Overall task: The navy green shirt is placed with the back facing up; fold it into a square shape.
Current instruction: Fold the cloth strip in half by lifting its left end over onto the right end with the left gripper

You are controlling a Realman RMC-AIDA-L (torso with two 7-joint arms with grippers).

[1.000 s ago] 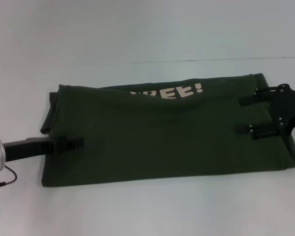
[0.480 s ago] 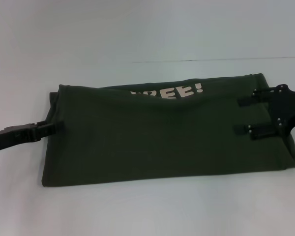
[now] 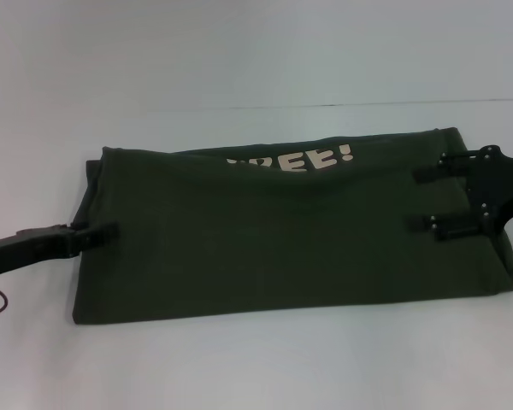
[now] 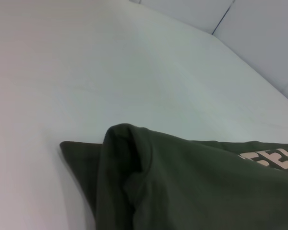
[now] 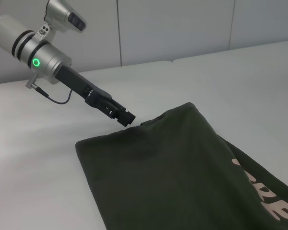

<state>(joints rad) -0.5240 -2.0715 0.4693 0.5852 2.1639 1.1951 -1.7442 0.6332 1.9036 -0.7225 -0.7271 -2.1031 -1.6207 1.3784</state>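
Green shirt (image 3: pixel 282 248) on white desk (image 3: pixel 239 60), cream letters "EE!" showing. Left hand (image 3: pixel 103 232) partly open at its left edge; right hand (image 3: pixel 427 198) spread over its right end.

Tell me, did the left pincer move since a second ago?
Yes. The left pincer slid outward toward the navy green shirt's left edge; before, it reached farther onto the cloth. The right pincer stayed put.
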